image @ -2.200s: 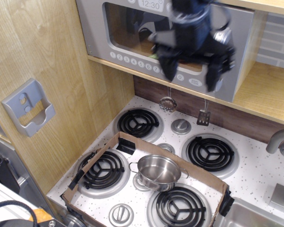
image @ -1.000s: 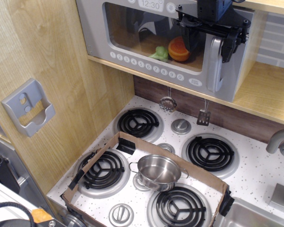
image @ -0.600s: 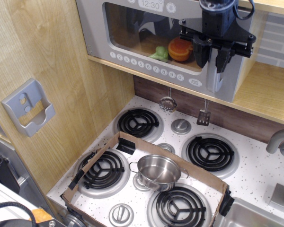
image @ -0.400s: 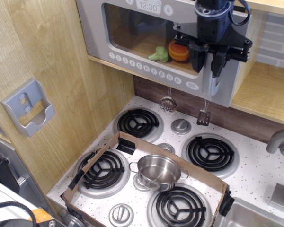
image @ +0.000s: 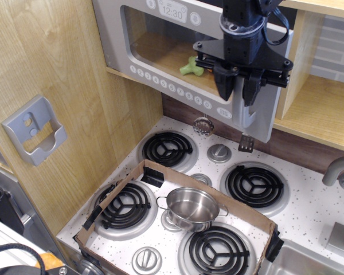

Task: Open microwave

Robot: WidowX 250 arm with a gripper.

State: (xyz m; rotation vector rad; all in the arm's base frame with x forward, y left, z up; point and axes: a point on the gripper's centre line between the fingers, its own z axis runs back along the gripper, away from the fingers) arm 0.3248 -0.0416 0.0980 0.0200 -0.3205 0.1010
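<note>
The grey microwave (image: 112, 34) sits in the wooden shelf at the top. Its door, with a clear window and a row of white number buttons (image: 172, 89), is swung partly out toward me, its right edge away from the cabinet. My black gripper (image: 236, 91) hangs in front of the door's right side with its fingers (image: 223, 86) around the silver vertical handle (image: 249, 117). The handle's upper part is hidden behind the gripper. A green toy (image: 189, 67) shows inside through the window.
Below is a toy stove (image: 309, 212) with black coil burners. A cardboard tray (image: 132, 175) holds a small steel pot (image: 192, 207). A strainer (image: 203, 124) and spatula (image: 245, 143) hang on the back wall. A grey wall holder (image: 34, 130) is at left, a faucet (image: 338, 169) at right.
My gripper came down onto the handle and closed around it. It has since moved toward me and left, and the door has swung out from the cabinet with it.
</note>
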